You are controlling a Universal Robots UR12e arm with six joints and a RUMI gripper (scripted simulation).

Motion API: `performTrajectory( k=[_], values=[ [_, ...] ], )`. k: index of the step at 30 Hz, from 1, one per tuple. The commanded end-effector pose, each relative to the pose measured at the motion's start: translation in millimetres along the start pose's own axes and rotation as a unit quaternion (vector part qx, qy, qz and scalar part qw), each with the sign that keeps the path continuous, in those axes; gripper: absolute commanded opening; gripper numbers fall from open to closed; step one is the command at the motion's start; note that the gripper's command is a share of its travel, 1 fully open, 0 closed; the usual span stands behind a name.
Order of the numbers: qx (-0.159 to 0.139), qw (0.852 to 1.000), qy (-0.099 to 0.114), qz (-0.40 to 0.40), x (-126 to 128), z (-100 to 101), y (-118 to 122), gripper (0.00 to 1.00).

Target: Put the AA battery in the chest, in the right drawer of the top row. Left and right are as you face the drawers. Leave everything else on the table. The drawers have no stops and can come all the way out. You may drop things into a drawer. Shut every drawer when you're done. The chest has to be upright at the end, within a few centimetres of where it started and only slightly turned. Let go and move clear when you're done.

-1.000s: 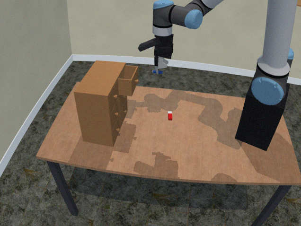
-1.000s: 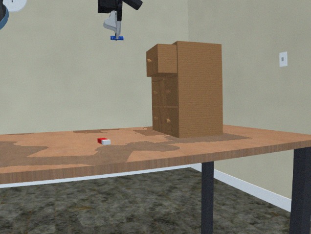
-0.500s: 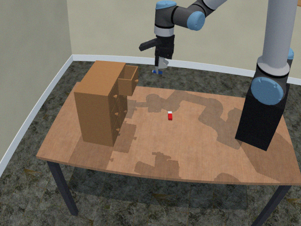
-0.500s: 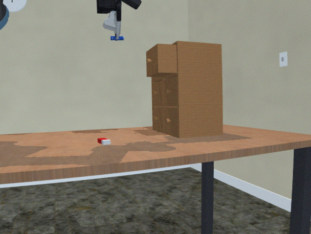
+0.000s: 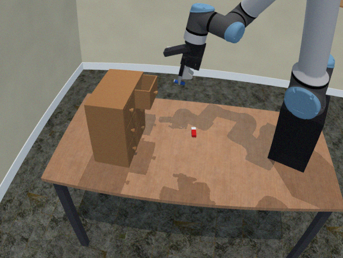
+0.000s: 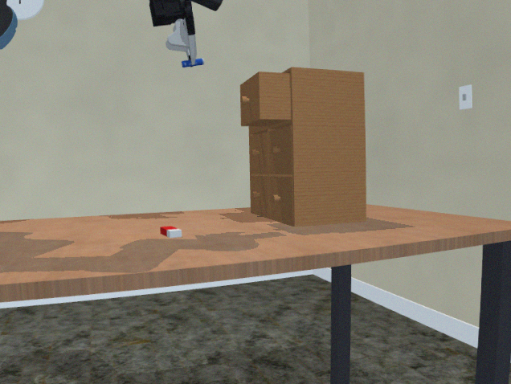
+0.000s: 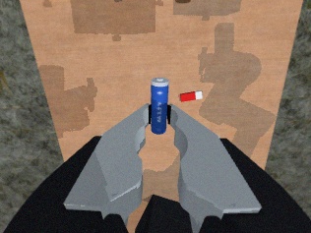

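Top view, table (image 5: 221, 171) (image 6: 230, 258) (image 7: 133, 53): chest (image 5: 108, 133) (image 6: 328, 149) stood upright; right top drawer (image 5: 142, 98) (image 6: 274, 96) pulled out.
Exterior view, battery (image 5: 177, 82) (image 6: 190, 63) (image 7: 158, 107): suspended above table height.
Wrist view, gripper (image 5: 179, 82) (image 6: 191, 62) (image 7: 158, 105): clamped around battery.

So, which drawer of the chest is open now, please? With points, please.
The right drawer of the top row (image 5: 142, 100) (image 6: 274, 98), as you face the chest (image 5: 109, 135) (image 6: 330, 153). It alone sticks out; the other drawers (image 5: 128, 117) (image 6: 282, 161) in view sit flush.
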State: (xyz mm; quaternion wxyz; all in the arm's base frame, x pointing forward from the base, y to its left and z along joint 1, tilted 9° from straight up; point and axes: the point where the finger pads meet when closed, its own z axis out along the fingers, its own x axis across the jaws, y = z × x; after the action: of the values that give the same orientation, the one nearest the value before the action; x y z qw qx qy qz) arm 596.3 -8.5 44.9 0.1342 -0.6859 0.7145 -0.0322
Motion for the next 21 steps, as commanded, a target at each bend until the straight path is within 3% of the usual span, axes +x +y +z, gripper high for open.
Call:
performTrajectory(
  k=[1,8,11,21],
  values=[
    [0.044,0.999,0.0,0.0,0.1,-0.3,0.2,0.05],
    [0.112,0.994,0.0,0.0,0.0,-0.1,1.3,0.05],
    [0.121,0.993,0.0,0.0,0.3,0.4,1.2,0.05],
    [0.216,0.976,0.0,0.0,0.8,0.7,2.2,0.05]
  ],
)
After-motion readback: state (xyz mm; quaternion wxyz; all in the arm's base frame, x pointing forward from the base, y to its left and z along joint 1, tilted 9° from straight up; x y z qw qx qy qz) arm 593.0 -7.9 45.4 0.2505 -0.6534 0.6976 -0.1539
